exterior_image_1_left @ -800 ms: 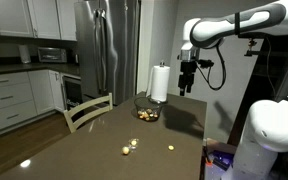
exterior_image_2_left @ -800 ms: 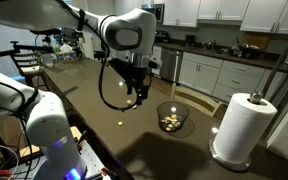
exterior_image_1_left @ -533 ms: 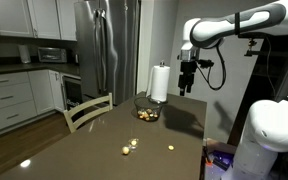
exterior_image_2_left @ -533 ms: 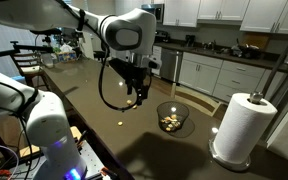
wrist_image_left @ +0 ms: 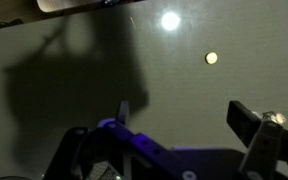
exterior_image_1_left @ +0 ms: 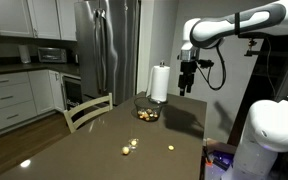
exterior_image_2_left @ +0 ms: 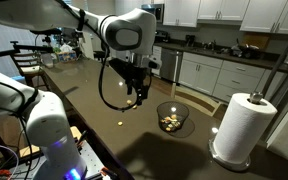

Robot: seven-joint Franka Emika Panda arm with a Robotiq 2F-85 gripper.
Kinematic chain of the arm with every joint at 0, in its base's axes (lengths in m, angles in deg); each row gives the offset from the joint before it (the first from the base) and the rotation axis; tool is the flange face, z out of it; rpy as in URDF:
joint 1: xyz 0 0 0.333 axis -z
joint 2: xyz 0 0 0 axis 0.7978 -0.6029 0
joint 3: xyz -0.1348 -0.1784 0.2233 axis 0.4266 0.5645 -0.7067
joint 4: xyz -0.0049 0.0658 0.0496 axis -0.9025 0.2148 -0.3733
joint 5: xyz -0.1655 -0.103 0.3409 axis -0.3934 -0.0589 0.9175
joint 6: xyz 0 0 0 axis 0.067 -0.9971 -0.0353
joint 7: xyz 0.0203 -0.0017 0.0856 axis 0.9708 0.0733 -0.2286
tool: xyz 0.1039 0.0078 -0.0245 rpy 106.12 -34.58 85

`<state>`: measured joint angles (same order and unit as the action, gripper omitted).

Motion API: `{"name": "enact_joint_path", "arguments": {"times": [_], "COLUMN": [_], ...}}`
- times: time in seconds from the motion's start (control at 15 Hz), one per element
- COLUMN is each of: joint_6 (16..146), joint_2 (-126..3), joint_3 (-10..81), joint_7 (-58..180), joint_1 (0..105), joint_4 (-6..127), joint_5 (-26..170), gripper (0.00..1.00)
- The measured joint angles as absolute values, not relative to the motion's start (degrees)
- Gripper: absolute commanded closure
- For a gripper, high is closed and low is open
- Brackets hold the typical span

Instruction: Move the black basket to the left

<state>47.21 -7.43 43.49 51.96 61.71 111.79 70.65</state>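
No change is seen since a second ago: the jaws are held open, empty, above the worktop (exterior_image_2_left: 89, 112), apart from the black basket (exterior_image_2_left: 171, 119), which sits untouched beside the paper towel roll (exterior_image_2_left: 242, 126); its move is judged not begun.

Black basket (exterior_image_1_left: 139, 106): small round bowl of dark wire, open at the top, standing upright on the dark tabletop (exterior_image_1_left: 94, 140), seen in both exterior views. A low heap of yellowish-tan round pieces (exterior_image_2_left: 170, 122) lies at its bottom, well below the rim, showing through the wire wall. It sits near the white paper towel roll (exterior_image_2_left: 239, 125) and is shorter than it, with a gap of bare table between them in an exterior view.
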Motion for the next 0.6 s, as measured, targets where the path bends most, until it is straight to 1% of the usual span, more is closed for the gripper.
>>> {"name": "enact_joint_path", "arguments": {"times": [0.27, 0.6], "joint_6": [49.1, 54.2], "joint_2": [-9.0, -15.6], "joint_3": [43.4, 41.9], "joint_7": [51.9, 51.0], "joint_1": [61.4, 58.4], "joint_4": [110.9, 108.0], "joint_5": [70.7, 70.7], "gripper": [0.00, 0.00]}}
